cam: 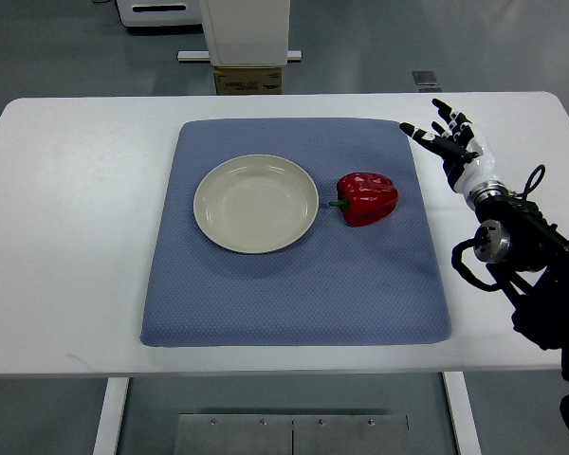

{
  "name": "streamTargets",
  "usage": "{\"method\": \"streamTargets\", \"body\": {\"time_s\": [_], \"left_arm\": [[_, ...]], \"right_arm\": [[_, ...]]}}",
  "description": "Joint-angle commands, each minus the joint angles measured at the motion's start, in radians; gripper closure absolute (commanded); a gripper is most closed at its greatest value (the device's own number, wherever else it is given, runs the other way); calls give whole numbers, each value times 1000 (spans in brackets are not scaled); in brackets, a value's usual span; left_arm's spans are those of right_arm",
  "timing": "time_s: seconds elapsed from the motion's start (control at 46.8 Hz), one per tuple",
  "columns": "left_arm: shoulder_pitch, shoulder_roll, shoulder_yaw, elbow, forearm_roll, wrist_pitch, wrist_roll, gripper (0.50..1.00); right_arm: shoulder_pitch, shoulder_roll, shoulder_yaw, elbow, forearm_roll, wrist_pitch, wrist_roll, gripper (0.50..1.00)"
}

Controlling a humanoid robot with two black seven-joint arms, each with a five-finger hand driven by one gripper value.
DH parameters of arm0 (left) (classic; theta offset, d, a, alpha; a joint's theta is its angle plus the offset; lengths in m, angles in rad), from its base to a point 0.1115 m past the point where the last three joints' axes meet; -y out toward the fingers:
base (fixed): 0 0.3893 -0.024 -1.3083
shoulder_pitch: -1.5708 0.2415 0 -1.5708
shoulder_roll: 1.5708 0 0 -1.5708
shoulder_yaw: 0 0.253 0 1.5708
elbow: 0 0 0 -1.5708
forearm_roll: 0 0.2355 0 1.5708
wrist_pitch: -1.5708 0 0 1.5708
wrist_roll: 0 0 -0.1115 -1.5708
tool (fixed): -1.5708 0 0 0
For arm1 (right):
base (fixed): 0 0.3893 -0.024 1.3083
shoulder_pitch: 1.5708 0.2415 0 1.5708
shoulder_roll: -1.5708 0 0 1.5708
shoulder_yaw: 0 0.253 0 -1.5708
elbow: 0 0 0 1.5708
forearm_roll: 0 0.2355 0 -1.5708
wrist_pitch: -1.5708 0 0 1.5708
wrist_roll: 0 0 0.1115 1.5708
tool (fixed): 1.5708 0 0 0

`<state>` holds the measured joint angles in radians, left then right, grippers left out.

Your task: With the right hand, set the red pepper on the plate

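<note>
It looked like a lab: a plain white table (66,237) stood on a grey floor (57,47), with white equipment (247,28) and a cardboard box (247,80) behind it.

Red pepper (367,197) on blue mat (294,284) beside empty plate (255,203), right robot hand (449,138) spread nearby

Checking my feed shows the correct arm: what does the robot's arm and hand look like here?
Only the right arm shows. Its hand has black jointed fingers with pale bands at the knuckles and a white palm shell. Behind the wrist the arm is black, with a round silver joint cap and looping black cables.
</note>
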<state>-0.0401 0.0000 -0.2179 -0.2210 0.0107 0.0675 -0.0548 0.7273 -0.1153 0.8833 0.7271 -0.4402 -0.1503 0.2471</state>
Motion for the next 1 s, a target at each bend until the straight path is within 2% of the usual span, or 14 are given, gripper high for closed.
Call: {"method": "streamTargets", "body": {"time_s": [0.0,0.342,0.684,0.855,0.983], "left_arm": [[0,0,0,0,0,0,0,500],[0,0,0,0,0,0,0,500],[0,0,0,0,0,0,1,500],[0,0,0,0,0,0,0,500],[0,0,0,0,0,0,0,500]], "right_arm": [[-2,0,-1,0,0,0,1,500],[3,-40,-86,6,-2,8,3,500],[57,-107,-161,28,-8,104,6,500],[102,-199,-314,75,-14,149,87,500],[130,-253,-383,121,-34,172,115,500]]}}
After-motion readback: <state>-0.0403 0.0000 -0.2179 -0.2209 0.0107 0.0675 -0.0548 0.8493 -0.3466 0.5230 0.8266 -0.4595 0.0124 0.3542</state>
